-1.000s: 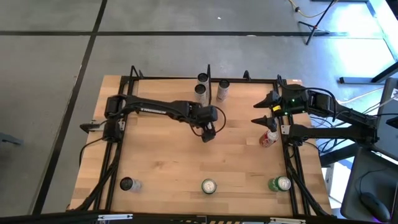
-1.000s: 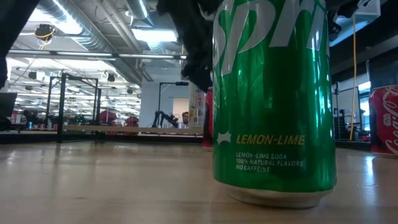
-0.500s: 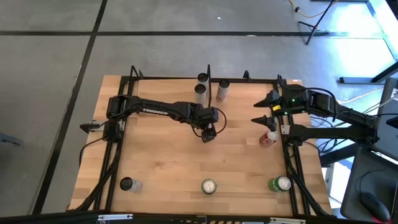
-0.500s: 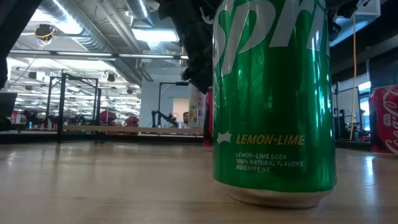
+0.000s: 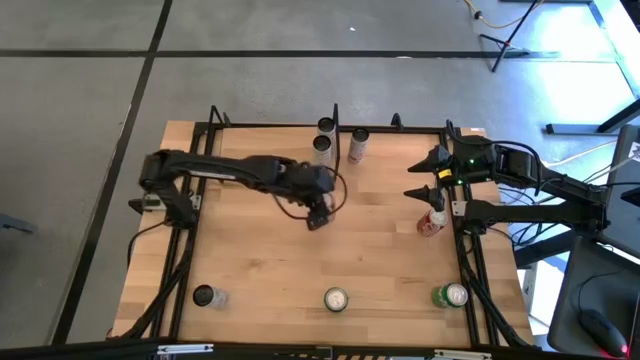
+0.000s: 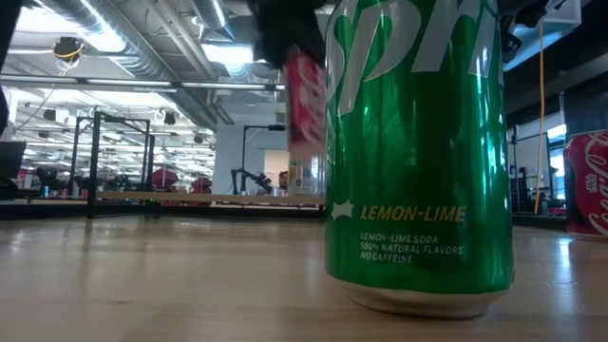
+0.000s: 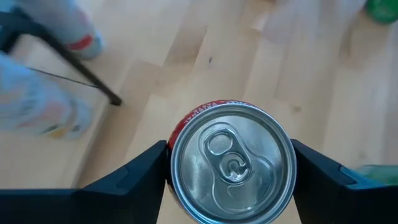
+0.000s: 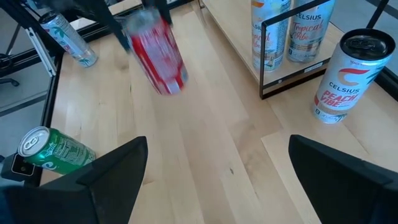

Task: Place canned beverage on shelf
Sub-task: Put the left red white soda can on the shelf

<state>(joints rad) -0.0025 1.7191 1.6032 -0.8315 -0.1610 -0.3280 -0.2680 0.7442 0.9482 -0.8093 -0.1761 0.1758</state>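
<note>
My left gripper (image 5: pixel 316 215) is shut on a red cola can (image 7: pixel 231 163) over the middle of the table. The can also shows in the low view (image 6: pixel 306 100) and, blurred, in the right wrist view (image 8: pixel 158 56). The shelf (image 8: pixel 231 28), a light-wood ledge with black rods and a divider post (image 5: pixel 335 118), runs along the far edge. Three tall cans (image 5: pixel 323 148) stand on their bases there. My right gripper (image 5: pixel 425 180) is open and empty at the table's right side. My left gripper pinches the red can between its two fingers (image 7: pixel 144 169), which sit on opposite sides of the can's wall just under the top rim (image 7: pixel 174 163). The fingers come from above, pointing down. The can hangs lifted clear of the table, roughly upright.
A red cola can (image 8: pixel 345 78) stands beside my right gripper. Along the near edge are a dark can (image 5: pixel 205 296), a standing green Sprite can (image 5: pixel 336 299) that fills the low view (image 6: pixel 418 152), and another green can standing upright (image 8: pixel 53 149). Black frame rods edge the table.
My left gripper has gone up and toward the table's left edge with the red can. The can stood on the table behind the green can a second ago and now hangs clear above it. My right arm has kept still.
</note>
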